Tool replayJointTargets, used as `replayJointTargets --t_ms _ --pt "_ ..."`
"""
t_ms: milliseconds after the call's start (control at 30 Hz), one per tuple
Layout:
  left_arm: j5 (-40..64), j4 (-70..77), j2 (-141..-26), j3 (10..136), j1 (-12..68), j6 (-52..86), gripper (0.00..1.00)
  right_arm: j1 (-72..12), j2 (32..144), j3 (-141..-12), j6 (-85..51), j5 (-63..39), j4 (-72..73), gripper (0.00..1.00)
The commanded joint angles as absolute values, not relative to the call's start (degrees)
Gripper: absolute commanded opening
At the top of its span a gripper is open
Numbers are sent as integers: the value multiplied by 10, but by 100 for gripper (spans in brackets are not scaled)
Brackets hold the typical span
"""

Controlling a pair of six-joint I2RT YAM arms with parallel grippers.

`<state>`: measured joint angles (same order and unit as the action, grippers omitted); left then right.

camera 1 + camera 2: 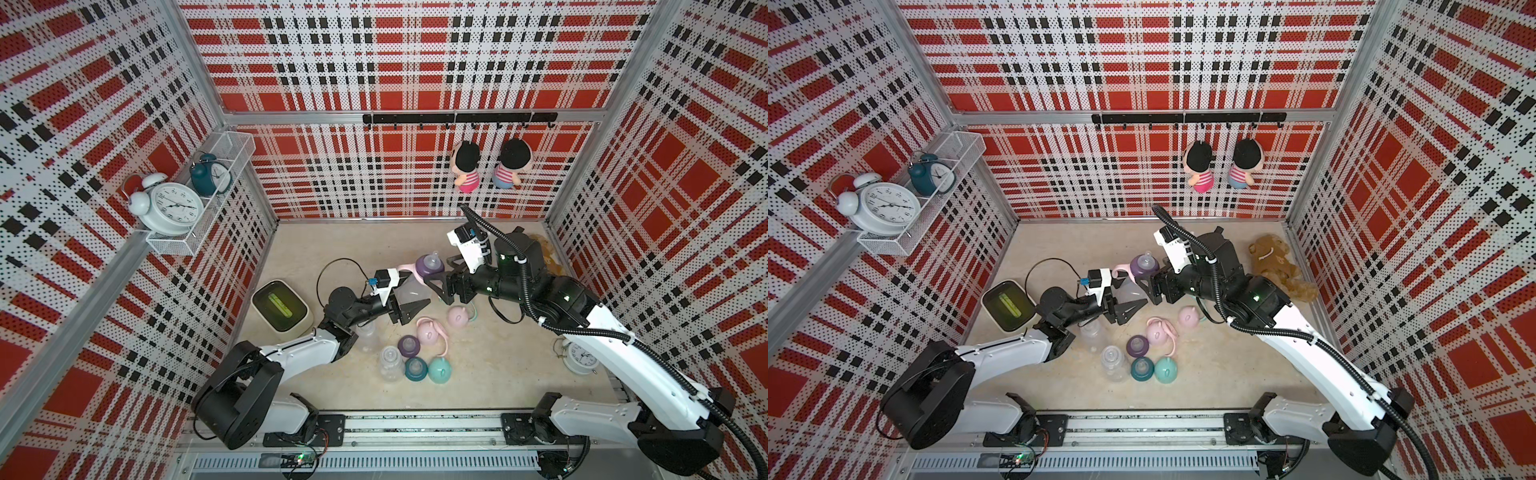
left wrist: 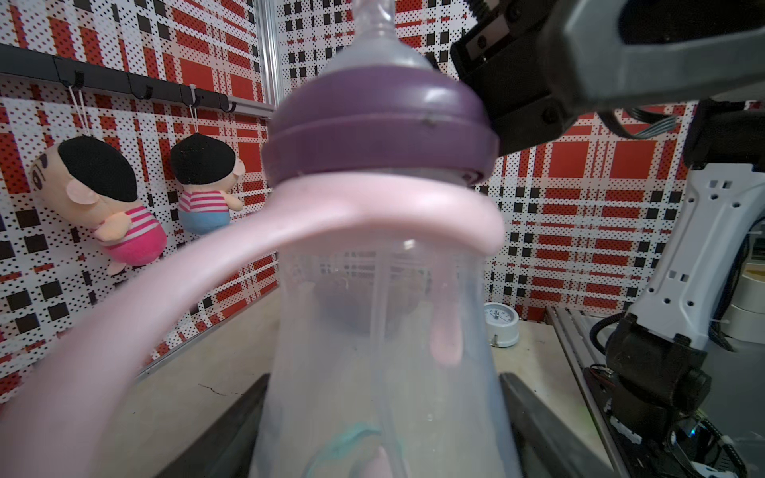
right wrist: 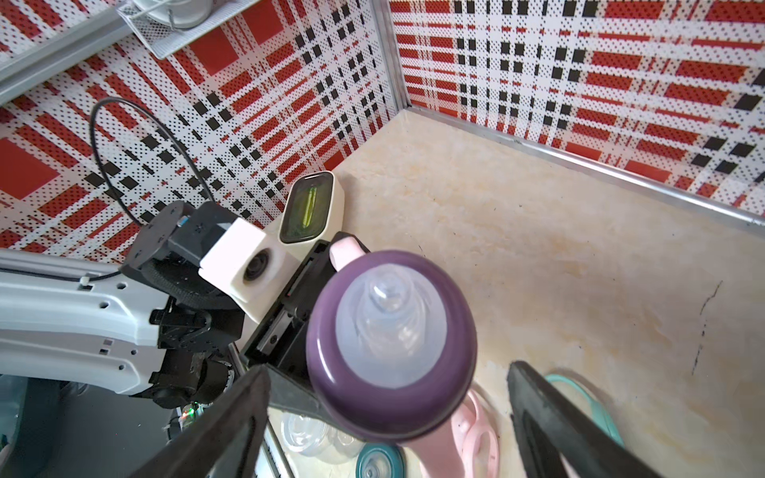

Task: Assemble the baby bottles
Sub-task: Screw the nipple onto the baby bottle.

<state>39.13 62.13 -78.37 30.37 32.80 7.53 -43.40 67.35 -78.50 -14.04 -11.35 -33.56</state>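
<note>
Over the table [image 1: 478,374], left gripper [image 1: 409,301] clamps bottle [image 1: 413,289]; right gripper [image 3: 385,385] straddles collar [image 1: 428,266]

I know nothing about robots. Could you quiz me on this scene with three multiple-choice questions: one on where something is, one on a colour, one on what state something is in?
1. Where are the two black-haired dolls?
A. hanging from the hook rail on the back wall
B. in the wire shelf
C. lying on the table

2. What colour is the collar on the clear bottle in the left gripper?
A. teal
B. white
C. purple

3. How is the right gripper?
A. shut on a clock
B. open, jaws on either side of that collar
C. shut on a pink cap

Answers:
1. A, their strings run up to the rail's hooks.
2. C, a purple ring sits under the nipple.
3. B, the right wrist view shows a gap between a jaw and the collar.
</note>
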Motion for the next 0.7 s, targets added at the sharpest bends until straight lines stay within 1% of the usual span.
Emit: replayJointTargets --t_ms 0,300,667 --pt "418 644 -768 323 320 95 0 -438 659 -775 -113 -134 -278 92" --pt "430 643 -767 327 319 105 0 -438 668 -766 -109 -153 -262 88" --pt "432 643 -766 328 319 106 0 -438 692 -769 -105 -158 -262 86"
